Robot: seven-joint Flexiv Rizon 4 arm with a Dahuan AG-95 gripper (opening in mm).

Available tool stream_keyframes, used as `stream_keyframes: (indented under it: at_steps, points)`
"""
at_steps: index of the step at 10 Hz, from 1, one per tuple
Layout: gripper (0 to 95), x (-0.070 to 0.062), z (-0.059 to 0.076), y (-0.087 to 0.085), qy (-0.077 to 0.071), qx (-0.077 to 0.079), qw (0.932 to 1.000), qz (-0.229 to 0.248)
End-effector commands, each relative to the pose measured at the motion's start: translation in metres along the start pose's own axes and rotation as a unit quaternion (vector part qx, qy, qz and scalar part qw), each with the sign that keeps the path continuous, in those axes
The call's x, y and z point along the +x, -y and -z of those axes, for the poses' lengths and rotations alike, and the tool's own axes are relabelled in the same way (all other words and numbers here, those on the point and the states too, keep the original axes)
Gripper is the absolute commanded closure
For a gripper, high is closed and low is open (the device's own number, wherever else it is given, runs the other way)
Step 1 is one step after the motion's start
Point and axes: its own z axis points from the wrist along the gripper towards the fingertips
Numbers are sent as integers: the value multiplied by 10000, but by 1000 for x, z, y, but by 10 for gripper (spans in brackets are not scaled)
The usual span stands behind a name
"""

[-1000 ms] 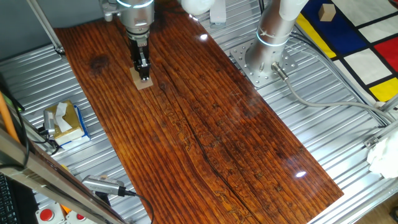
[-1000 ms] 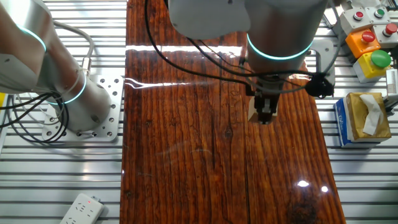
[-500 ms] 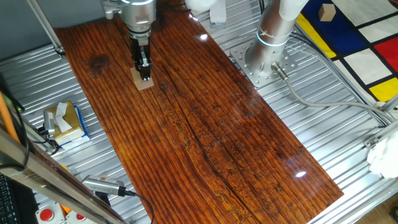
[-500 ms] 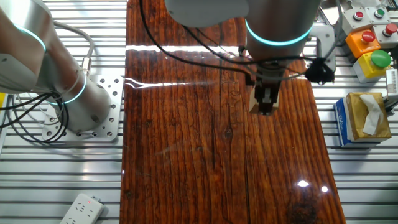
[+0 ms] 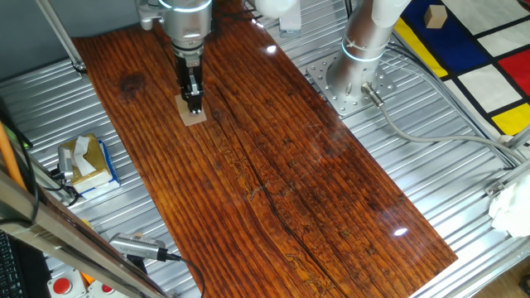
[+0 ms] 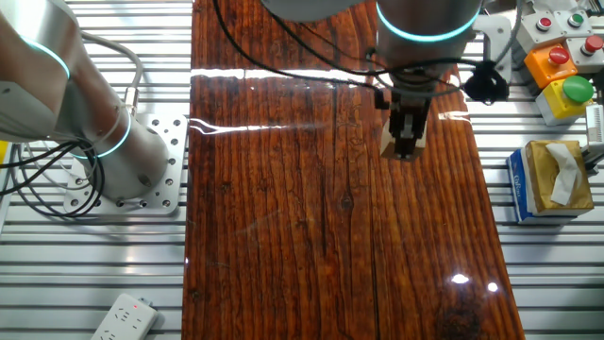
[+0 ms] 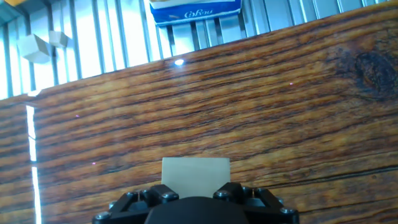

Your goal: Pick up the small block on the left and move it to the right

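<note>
Now the claw (image 5: 194, 106), closed on the small block (image 5: 193, 114) at upper left of frame, has been shifted slightly along the worktop (image 5: 273, 182); transfer rightward judged started.

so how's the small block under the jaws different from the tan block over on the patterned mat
The small block is held above the dark wooden board, in the gripper; the other tan block sits far off on the yellow-and-white patterned mat, with nothing near it. The small block shows a flat squarish top; the other one looks turned at an angle. Both are plain light tan wood.
</note>
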Motion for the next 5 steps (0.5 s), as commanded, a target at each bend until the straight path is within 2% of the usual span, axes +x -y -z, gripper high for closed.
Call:
stream_keyframes:
  at_steps: [1, 5]
  points:
    - [950, 2, 2, -5, 23, -3, 10000, -50]
    - [950, 6, 3, -20, 84, -18, 9997, -221]
